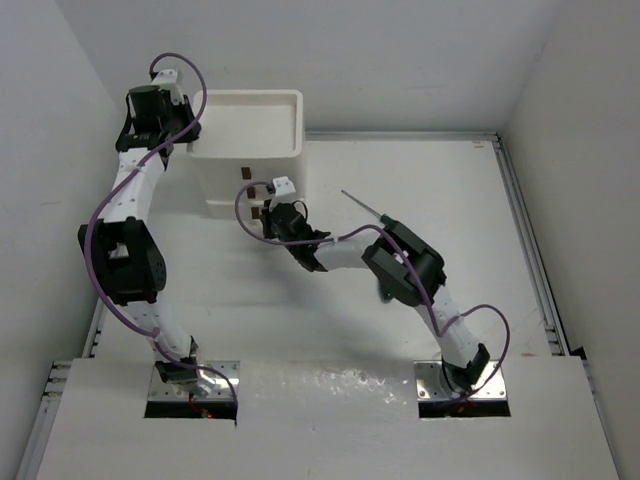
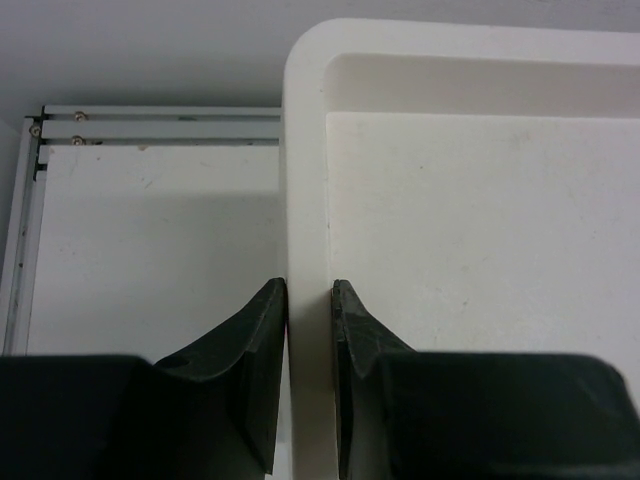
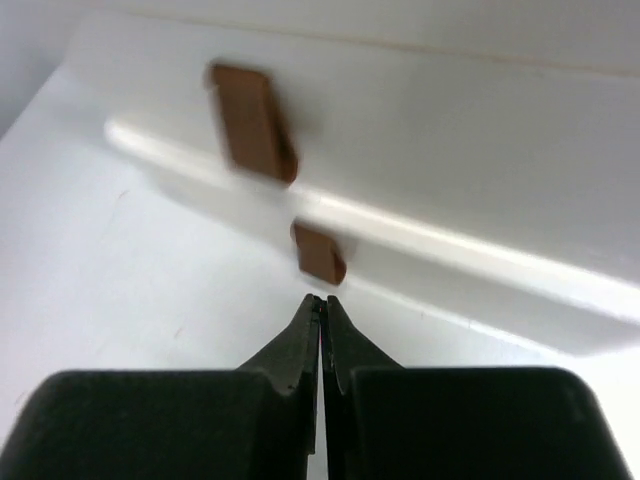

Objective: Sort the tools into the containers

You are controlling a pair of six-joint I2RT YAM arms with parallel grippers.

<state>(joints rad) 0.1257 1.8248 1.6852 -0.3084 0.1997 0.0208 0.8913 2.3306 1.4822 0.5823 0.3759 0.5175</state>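
1. Top view:
   - Counted one white container [image 1: 297, 125] at the back left of the table [image 1: 450, 250].
   - Found the left gripper [image 1: 192, 135] at its left rim and the right gripper [image 1: 262, 213] low at its front face.
   - Counted one screwdriver [image 1: 362, 206], its thin shaft bare and its green handle partly hidden under the right arm.
   - Placed it to the right of the container, well apart from both grippers.
   - Counted two arms.

2. Left wrist view:
   - Saw the two fingers [image 2: 255, 345] set either side of the container's rim wall, one outside and one inside the top tray.
   - Judged them clamped on that wall.
   - Noted the table to the left, with one metal rail [image 2: 160, 113] at its far edge.
   - Counted two screws at the rail's left end.

3. Right wrist view:
   - Saw the fingers [image 3: 300, 340] pressed together tip to tip, gripping neither tab.
   - Counted two brown tabs on the container's front.
   - Placed the lower tab [image 3: 318, 253] just beyond the tips, very near; could not tell whether touching.
   - Placed the upper tab [image 3: 250, 120] higher and to the left.
   - Found both tabs blurred.
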